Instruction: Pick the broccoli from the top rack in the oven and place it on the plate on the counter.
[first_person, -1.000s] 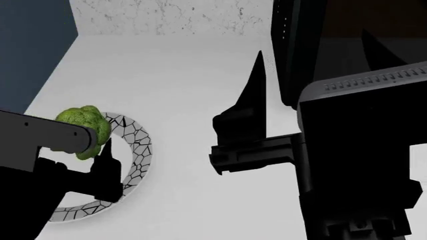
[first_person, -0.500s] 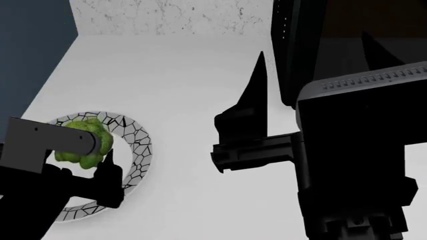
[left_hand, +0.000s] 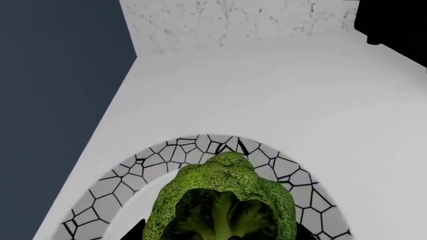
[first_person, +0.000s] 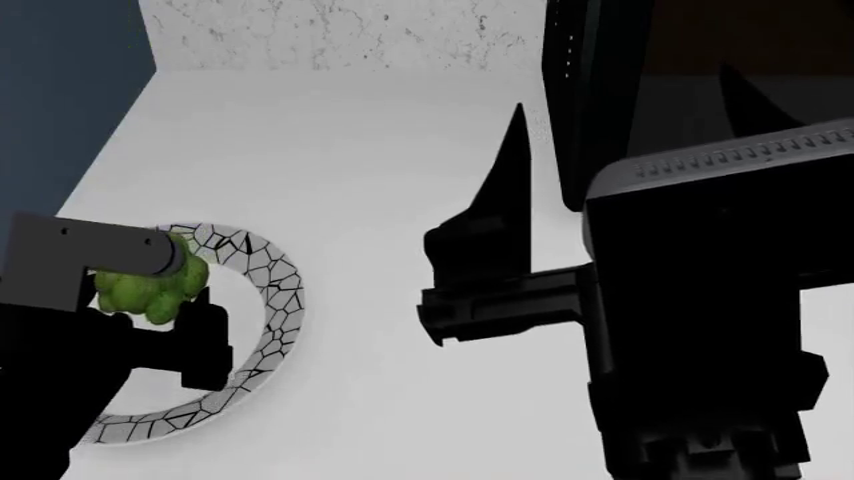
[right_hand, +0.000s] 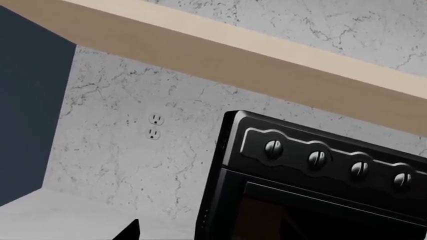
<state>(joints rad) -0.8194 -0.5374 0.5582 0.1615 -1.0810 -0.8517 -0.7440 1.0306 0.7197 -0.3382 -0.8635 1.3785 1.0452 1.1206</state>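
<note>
The broccoli (first_person: 138, 287) is gripped in my left gripper (first_person: 150, 295), held low over the plate's white centre. In the left wrist view the broccoli (left_hand: 220, 200) fills the space between the black fingertips (left_hand: 137, 231), stem side facing the camera. The mosaic rim of the plate (first_person: 276, 292) curves round it, as the left wrist view (left_hand: 200, 145) also shows. The plate sits on the white counter (first_person: 374, 150). My right gripper (first_person: 621, 100) is open and empty, held up in front of a black appliance. The oven's top rack is out of view.
A black countertop appliance with several knobs (right_hand: 313, 165) stands at the right against the speckled wall (first_person: 347, 35), close to my right arm. A dark blue-grey panel (first_person: 67, 90) bounds the counter's left side. A wall socket (right_hand: 155, 125) sits beside the appliance.
My left gripper has carried the broccoli from the plate's far rim leftward and lower, over its centre. The right arm has barely moved.
</note>
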